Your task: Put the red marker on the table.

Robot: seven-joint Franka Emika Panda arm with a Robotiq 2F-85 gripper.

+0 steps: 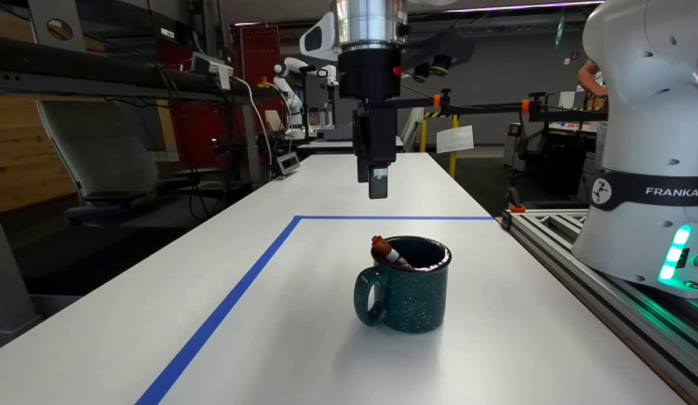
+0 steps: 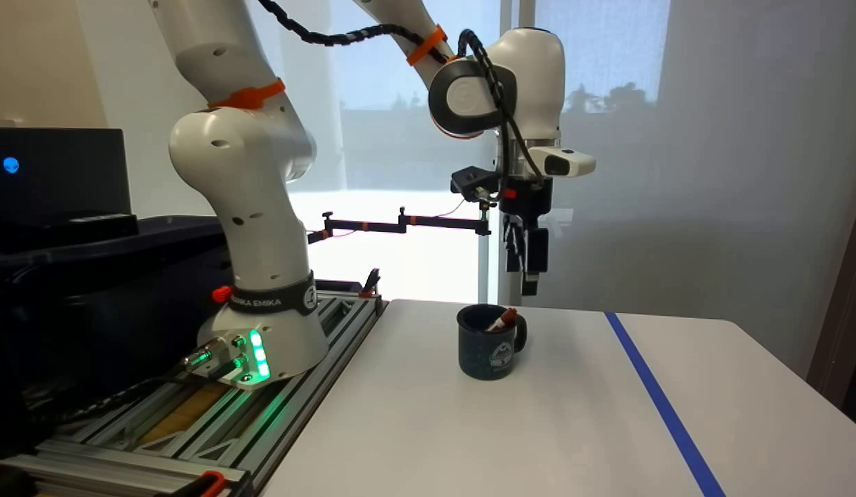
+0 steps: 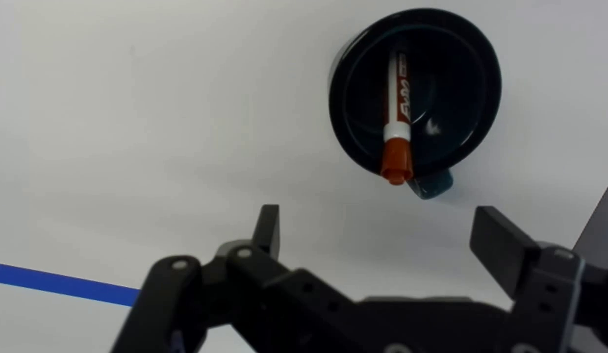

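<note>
The long white table was the largest item inspected; its flat top (image 1: 281, 360) carried blue tape (image 1: 228, 304), the lines meeting at a corner in an exterior view. A grey, rail-edged bench (image 2: 307, 400) ran alongside and bore the base of the white robot arm (image 2: 241, 193). The arm reached out over the tabletop and turned down at the wrist. From its end the black gripper (image 3: 375, 233) hung pointing downward, clear of the table's surface. Its fingers (image 3: 502, 250) stood wide apart, with nothing held between them. A dark teal, speckled mug (image 1: 416, 298) stood upright on the table, between the long tape line and the bench, its handle (image 1: 361, 295) on the side of that tape line. The red marker (image 3: 397, 117) was found inside the mug, tilted, its lower end down in the bowl and its capped end up at the rim, near the handle and projecting slightly past the edge. Smallest of all, a pale emblem (image 2: 501, 355) was noted on the mug's outer wall in an exterior view.
</note>
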